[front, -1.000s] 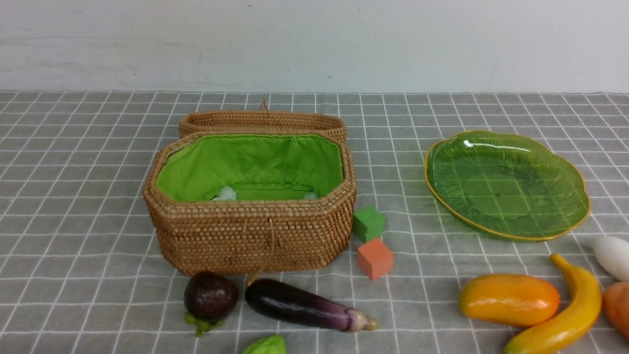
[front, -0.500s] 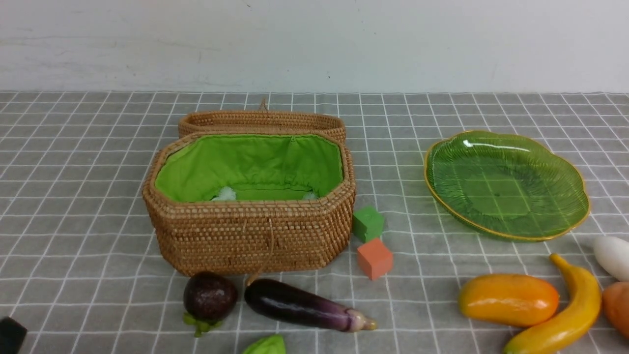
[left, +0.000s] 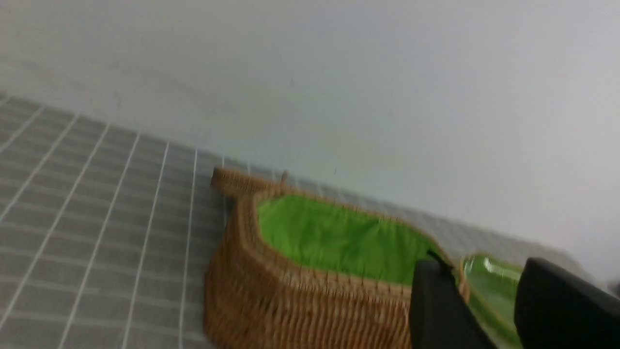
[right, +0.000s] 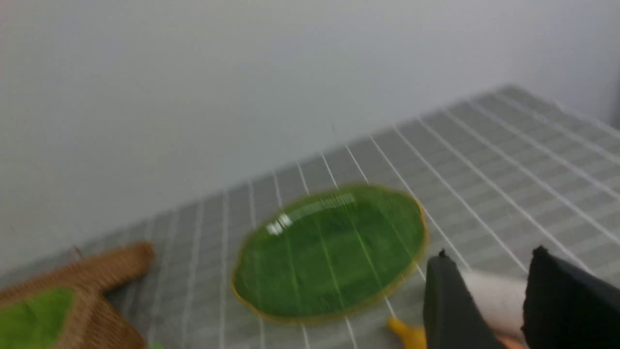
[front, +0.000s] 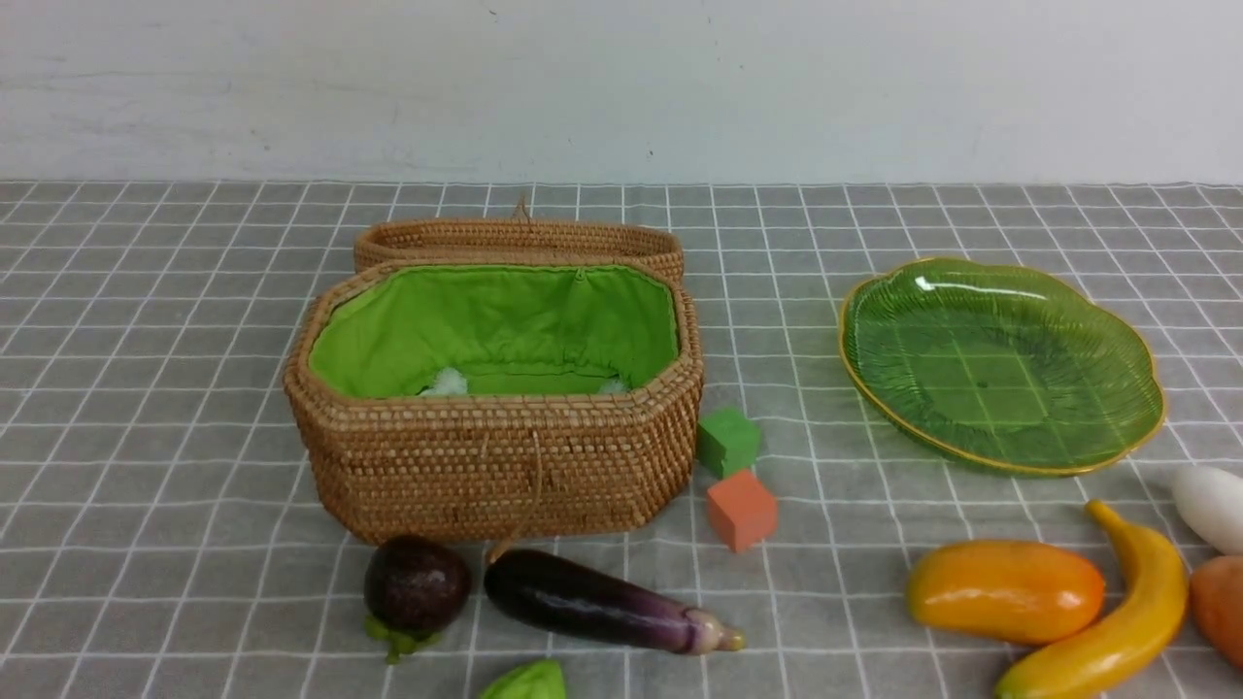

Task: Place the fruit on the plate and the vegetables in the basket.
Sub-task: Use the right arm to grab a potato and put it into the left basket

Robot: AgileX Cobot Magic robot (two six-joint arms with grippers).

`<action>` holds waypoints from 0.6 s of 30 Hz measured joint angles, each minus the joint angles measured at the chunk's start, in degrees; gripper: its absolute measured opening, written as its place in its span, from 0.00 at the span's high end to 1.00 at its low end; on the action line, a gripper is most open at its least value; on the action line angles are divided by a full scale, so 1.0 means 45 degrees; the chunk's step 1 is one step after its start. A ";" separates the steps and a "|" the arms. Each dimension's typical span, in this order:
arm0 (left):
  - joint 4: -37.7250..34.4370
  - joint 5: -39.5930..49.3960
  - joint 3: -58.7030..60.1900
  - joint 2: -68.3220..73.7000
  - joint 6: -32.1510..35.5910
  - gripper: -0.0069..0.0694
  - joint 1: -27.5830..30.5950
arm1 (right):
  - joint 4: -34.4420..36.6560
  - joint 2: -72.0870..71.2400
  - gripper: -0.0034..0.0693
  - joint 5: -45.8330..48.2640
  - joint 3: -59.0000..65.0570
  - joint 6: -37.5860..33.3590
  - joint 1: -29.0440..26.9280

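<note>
The open basket (front: 495,466) stands left of centre and the green plate (front: 1000,364) at the right, with nothing on it. In front of the basket lie a dark purple fruit (front: 416,585), an eggplant (front: 592,602) and a light green leafy piece (front: 529,682). At the front right lie an orange-yellow fruit (front: 1005,590), a banana (front: 1117,621), a white vegetable (front: 1209,505) and a tan-orange one (front: 1222,607). Neither gripper shows in the front view. My left gripper (left: 484,271) is open and empty, facing the basket. My right gripper (right: 490,259) is open, with the white vegetable (right: 494,300) seen beyond its gap.
A green cube (front: 726,442) and an orange cube (front: 741,510) sit just right of the basket. The woven lid (front: 515,241) hangs open behind the basket. Pale bits (front: 447,382) lie on the basket's green lining. A white wall closes off the back of the table.
Half a second ago a dark tip showed at the front view's lower left corner; it is out of that view now. Nothing on the table has moved.
</note>
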 joint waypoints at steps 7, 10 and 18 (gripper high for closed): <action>0.0442 0.1684 -0.0872 0.2625 0.0031 0.60 -0.1578 | -0.0776 0.2278 0.62 0.1919 -0.0464 0.0000 0.0356; 0.0500 0.1806 -0.0878 0.3057 0.0031 0.60 -0.2095 | -0.0950 0.2370 0.62 0.1929 -0.0507 0.0059 0.0648; -0.0801 0.2742 -0.0878 0.3910 0.0016 0.60 -0.2512 | -0.0261 0.5926 0.57 0.4868 -0.1636 0.0138 0.0769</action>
